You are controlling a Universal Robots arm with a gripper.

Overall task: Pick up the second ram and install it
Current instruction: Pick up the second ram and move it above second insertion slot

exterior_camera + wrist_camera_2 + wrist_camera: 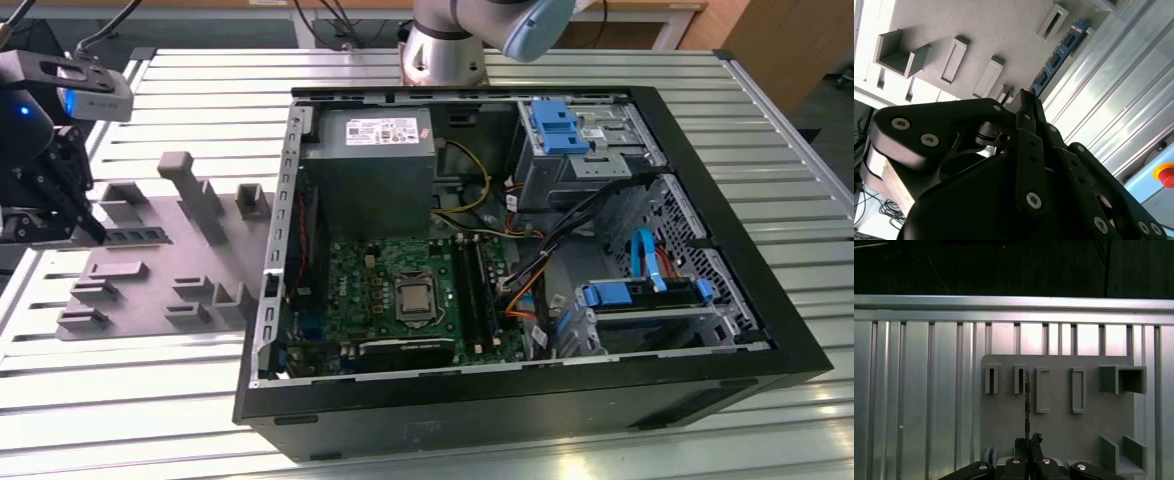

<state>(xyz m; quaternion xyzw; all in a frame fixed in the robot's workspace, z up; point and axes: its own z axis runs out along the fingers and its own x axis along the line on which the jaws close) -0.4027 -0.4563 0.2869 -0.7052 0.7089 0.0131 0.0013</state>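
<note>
One end of second ram (1058, 56) clamped between fingers (1021, 446)

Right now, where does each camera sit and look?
Exterior view: off the arm, high up, looking down on the computer case and grey fixture; the arm's base shows.
First wrist view: on the wrist, facing the fixture; the gripper shows.
Second wrist view: on the wrist, looking along the gripper.
Both wrist views share the second ram.

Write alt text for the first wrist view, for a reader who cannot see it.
The gripper pinches the near end of the second ram, seen edge-on as a thin dark line running across a grey fixture with upright slotted posts. The fixture sits on a ribbed metal table.
</note>
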